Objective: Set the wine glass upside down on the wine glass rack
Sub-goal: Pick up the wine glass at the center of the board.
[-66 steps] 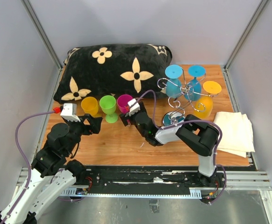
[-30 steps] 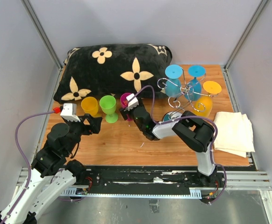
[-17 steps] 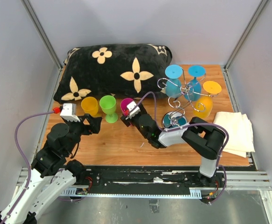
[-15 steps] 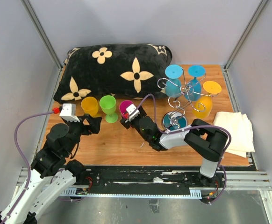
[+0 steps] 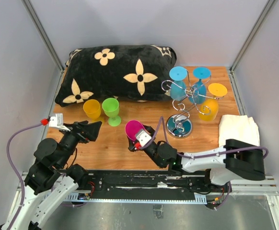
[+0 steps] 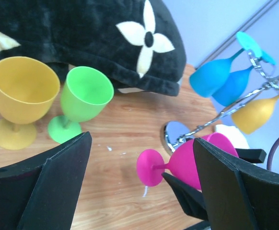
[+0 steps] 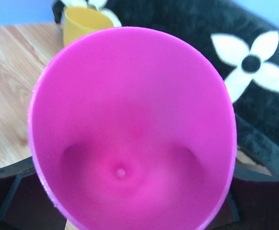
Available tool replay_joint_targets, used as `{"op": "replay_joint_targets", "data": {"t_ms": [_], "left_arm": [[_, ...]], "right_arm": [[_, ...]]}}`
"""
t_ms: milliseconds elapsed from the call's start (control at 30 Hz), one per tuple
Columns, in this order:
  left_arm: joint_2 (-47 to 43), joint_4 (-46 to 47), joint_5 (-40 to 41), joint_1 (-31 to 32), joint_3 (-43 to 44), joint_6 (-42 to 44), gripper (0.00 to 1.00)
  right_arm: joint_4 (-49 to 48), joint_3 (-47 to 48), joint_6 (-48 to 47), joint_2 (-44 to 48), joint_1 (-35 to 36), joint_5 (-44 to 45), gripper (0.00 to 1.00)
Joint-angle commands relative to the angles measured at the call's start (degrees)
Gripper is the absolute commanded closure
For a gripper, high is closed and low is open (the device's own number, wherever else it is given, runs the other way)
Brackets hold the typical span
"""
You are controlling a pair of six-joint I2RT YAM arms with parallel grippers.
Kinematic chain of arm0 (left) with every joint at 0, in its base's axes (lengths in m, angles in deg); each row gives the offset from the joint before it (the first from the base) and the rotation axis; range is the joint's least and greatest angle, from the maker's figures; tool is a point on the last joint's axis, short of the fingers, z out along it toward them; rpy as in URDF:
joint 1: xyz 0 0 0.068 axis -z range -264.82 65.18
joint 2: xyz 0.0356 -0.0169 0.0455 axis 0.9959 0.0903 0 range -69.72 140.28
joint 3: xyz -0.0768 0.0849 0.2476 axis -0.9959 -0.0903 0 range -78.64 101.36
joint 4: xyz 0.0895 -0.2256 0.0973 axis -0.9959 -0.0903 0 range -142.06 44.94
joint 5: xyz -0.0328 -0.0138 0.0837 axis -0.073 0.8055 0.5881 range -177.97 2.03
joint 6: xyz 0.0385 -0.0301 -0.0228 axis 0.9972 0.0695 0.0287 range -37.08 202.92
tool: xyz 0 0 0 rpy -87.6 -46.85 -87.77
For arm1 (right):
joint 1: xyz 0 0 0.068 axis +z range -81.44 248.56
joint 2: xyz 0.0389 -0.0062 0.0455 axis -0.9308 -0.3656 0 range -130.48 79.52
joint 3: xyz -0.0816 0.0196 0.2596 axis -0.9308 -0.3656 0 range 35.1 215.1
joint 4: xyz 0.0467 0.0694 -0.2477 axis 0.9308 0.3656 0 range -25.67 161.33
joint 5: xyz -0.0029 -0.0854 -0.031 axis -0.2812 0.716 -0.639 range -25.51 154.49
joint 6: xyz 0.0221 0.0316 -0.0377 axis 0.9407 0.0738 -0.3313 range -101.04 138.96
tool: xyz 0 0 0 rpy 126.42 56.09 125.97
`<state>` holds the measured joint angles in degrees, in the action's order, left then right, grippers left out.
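Table (image 5: 110, 143) with a black flowered pillow (image 5: 115, 72) along the back. The chrome rack (image 5: 190, 100) stands right rear, with blue glasses (image 5: 178, 86) and one orange glass (image 5: 210, 108) hung on its far arms; the near-left curls look free. The pink glass (image 5: 133, 130) is well apart from the rack over the middle of the table, tipped on its side and apparently lifted, the right hand (image 5: 135, 136) pinching its bowl from both sides; left hand (image 5: 92, 128) spread, empty. Judgement: carry right, roll the wrist until the foot points up, slide the stem into a free curl clear of the blue glasses, and let go only once the foot seats on the wire.
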<state>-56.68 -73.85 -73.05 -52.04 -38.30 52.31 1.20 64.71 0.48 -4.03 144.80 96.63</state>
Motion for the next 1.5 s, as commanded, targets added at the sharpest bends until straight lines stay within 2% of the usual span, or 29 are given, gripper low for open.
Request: {"op": "replay_joint_targets", "data": {"t_ms": [0, 300, 567, 767, 867, 1067, 1133, 1233, 1467], "left_arm": [[-2.10, 2.72, -3.75, 0.36, -0.17, -6.48, 0.09], [1.19, 9.19, -10.22, 0.35, -0.23, -12.19, 0.15], [7.70, 24.66, -16.00, 0.37, -5.23, -21.64, 0.16], [9.97, 29.46, -16.58, 1.01, -6.76, -24.71, 0.18], [11.02, 32.84, -14.22, 4.97, -9.17, -26.05, 0.20], [15.05, 35.99, 0.61, 19.36, -10.59, -24.77, 0.20], [15.98, 37.21, 2.39, 21.54, -11.22, -25.04, 0.21], [16.70, 38.95, 1.91, 21.89, -12.01, -25.88, 0.26], [17.69, 41.72, -0.20, 22.52, -13.23, -26.96, 0.52]], "right_arm": [[-1.65, -0.36, -5.49, 7.97, 4.28, 3.52, 0.31], [5.00, 2.77, -2.91, 22.34, 5.14, -4.64, 0.31], [4.73, 5.03, -3.15, 25.39, 5.23, -6.03, 0.31], [3.41, 4.57, -2.46, 26.53, 5.23, -8.53, 0.32], [2.39, 4.54, -2.69, 26.47, 5.22, -8.37, 0.32], [0.58, 3.97, -2.54, 26.91, 5.23, -8.40, 0.31], [0.34, 3.95, -2.68, 26.86, 5.23, -8.22, 0.31], [0.09, 3.96, -2.78, 26.69, 5.23, -8.23, 0.31], [-0.68, 4.03, -3.01, 26.53, 5.22, -8.33, 0.31]]}}
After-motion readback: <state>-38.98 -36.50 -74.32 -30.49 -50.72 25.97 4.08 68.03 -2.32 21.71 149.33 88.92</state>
